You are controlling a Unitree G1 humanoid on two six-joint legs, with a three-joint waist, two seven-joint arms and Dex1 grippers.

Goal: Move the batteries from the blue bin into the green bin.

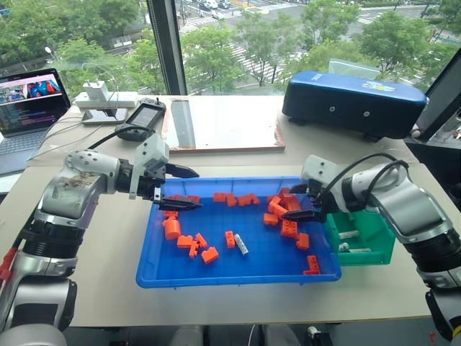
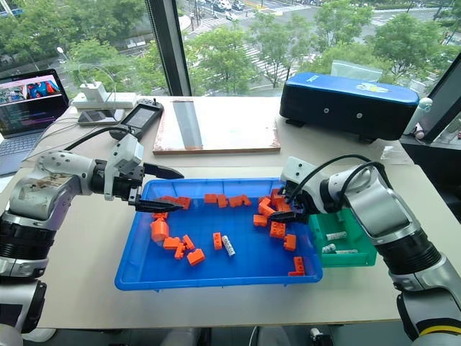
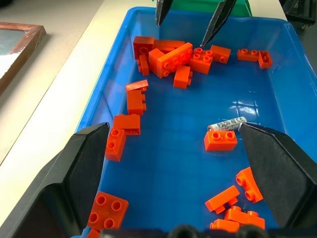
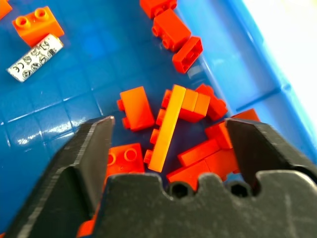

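Behind the desk (image 1: 238,162) we see tall windows over green treetops, a laptop (image 1: 29,108) at the far left and a dark-blue case (image 1: 353,101) at the far right. On the desk lies the blue bin (image 1: 216,277), strewn with orange bricks (image 1: 282,209), and touching its right end stands the green bin (image 1: 382,249), where three batteries (image 1: 348,235) already rest.

One battery (image 1: 240,245) is left in the blue bin, flat on the floor near the middle, just beside a single brick (image 1: 230,238), its long axis running slantwise from the far-left toward the near-right.

Our right gripper (image 1: 308,204) hangs open and empty above the brick heap at the right end; the battery lies to its left and nearer us. Our left gripper (image 1: 184,189) is also open and empty, over the far-left corner, pointing right.

We judge the right arm the better placed, since the green bin sits on its side; the jaws would need to close across the battery's short width.
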